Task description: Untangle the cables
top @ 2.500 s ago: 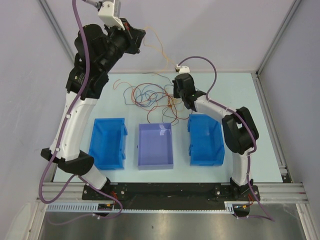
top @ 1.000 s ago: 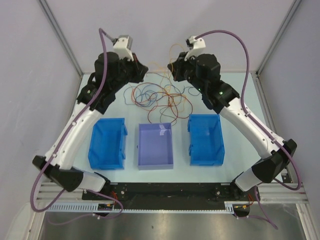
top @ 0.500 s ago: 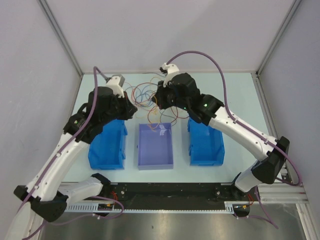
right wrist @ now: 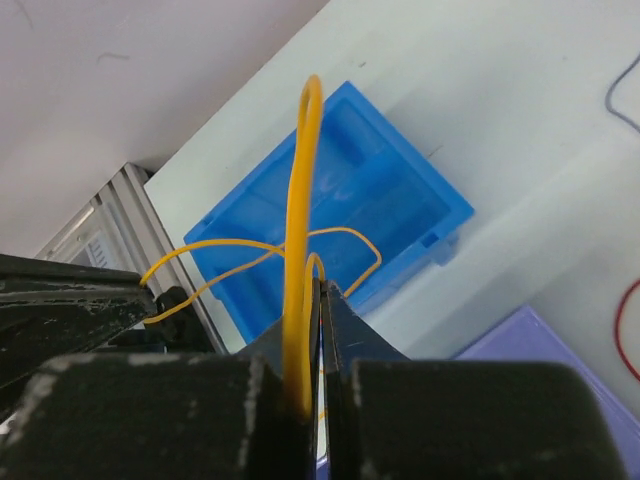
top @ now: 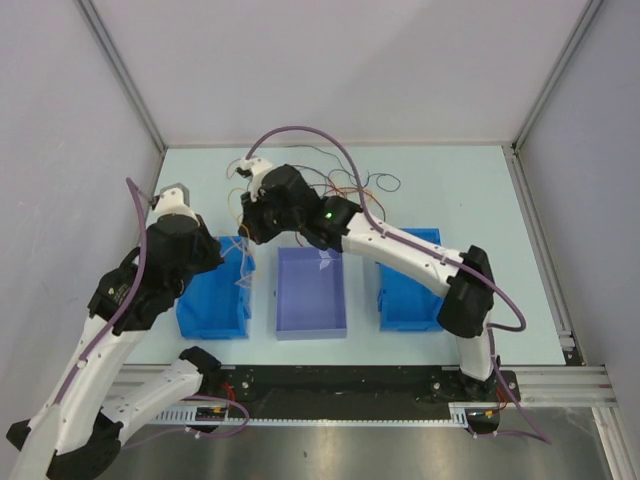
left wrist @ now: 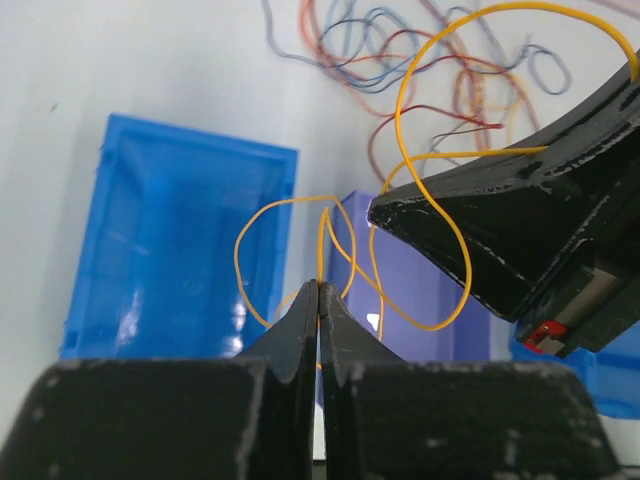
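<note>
One orange-yellow cable [left wrist: 432, 205] loops in the air between my two grippers. My left gripper [left wrist: 319, 291] is shut on it above the left blue bin [left wrist: 170, 240]; in the top view it [top: 226, 260] hangs over that bin. My right gripper [right wrist: 319, 287] is also shut on this cable [right wrist: 300, 190], a little behind and to the right of the left one [top: 248, 230]. The other cables [top: 345, 183], red, dark and orange, lie tangled on the table behind the right arm, and show at the top of the left wrist view [left wrist: 420, 60].
Three bins stand in a row near the front: left blue [top: 200, 300], middle purple [top: 311, 295], right blue [top: 410, 290]. The right arm reaches across the purple bin. Walls and frame posts close in the table on three sides.
Both arms have moved from over the cable pile toward the front left. The grippers now meet above the left blue bin, with the yellow cable drawn away from the tangle.
</note>
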Controlling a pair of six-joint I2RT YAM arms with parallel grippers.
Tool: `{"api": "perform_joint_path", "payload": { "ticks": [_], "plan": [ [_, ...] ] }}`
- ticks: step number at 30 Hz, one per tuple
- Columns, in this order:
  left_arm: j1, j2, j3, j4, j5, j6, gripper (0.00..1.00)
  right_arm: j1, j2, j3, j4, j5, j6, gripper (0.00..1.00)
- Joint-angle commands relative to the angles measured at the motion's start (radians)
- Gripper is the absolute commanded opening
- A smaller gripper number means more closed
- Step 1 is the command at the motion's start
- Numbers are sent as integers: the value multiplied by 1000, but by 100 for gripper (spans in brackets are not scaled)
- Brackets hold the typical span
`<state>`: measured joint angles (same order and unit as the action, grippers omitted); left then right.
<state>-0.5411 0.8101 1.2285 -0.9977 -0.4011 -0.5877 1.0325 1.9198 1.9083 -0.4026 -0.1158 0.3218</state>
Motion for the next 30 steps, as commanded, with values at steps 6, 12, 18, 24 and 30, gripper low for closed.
{"api": "perform_joint_path", "payload": {
  "ticks": [6, 12, 18, 24, 30],
  "plan": [
    [-2, -34, 0, -142, -222, -132, 6, 51, 163, 205, -45, -67, 8, 0],
    [9, -26, 6, -185, -269, -135, 13, 63, 222, 256, -56, -79, 16, 0],
    [10, -23, 19, -176, -248, -124, 100, 67, 317, 397, -197, -41, 31, 29],
    [10, -9, 22, -164, -242, -109, 100, 66, 326, 402, -229, -16, 46, 65],
    [10, -15, 2, -130, -229, -101, 100, 69, 285, 365, -228, -10, 43, 65]
  ]
}}
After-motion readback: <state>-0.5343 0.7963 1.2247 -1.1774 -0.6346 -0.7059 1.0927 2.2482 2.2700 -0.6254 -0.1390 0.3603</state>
